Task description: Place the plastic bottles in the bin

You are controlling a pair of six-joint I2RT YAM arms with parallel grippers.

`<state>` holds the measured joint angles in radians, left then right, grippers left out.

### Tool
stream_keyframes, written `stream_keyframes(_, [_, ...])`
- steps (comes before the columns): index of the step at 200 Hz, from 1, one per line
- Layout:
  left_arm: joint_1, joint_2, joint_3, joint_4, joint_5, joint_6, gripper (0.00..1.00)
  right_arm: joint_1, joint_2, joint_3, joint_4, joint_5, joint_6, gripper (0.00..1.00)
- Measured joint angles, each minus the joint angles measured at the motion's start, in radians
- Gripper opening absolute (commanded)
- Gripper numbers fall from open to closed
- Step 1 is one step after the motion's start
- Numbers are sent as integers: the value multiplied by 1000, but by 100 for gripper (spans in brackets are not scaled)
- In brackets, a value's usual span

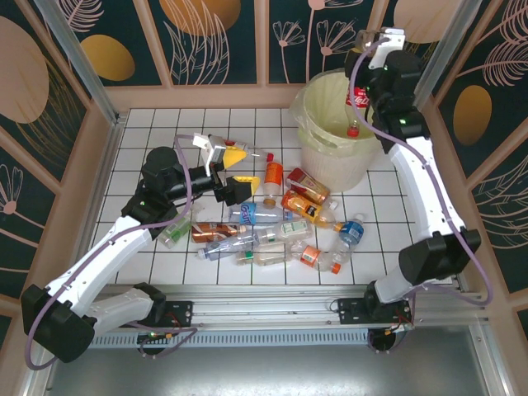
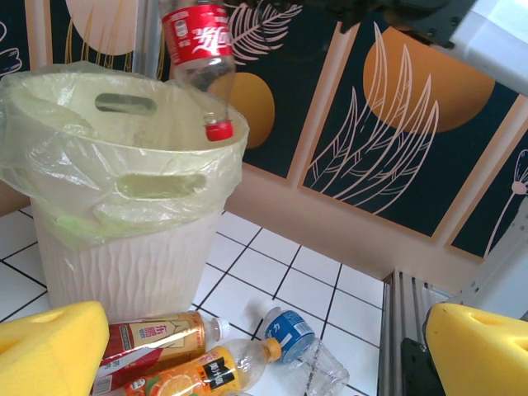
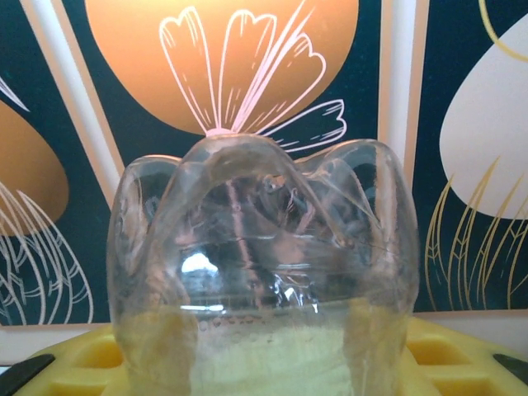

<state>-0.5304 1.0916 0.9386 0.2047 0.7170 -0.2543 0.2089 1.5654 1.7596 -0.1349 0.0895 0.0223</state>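
Hanging cap-down over the bin (image 1: 313, 161), the red-labelled bottle (image 1: 356, 101) was clamped at its base by the right end effector (image 1: 371, 48). Best released with cap centred inside the rim. Left end effector (image 1: 239, 169) stood wide open above the tabletop bottles (image 1: 272, 223).
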Motion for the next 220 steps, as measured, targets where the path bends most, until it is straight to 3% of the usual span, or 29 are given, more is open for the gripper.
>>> stream_keyframes(40, [0, -1, 0, 0, -9, 0, 99, -8, 142, 118, -20, 6, -32, 50])
stream_keyframes(89, [0, -1, 0, 0, -11, 0, 99, -19, 235, 143, -98, -47, -59, 49])
stream_keyframes(220, [0, -1, -1, 0, -12, 8, 99, -94, 241, 11, -229, -256, -70, 50])
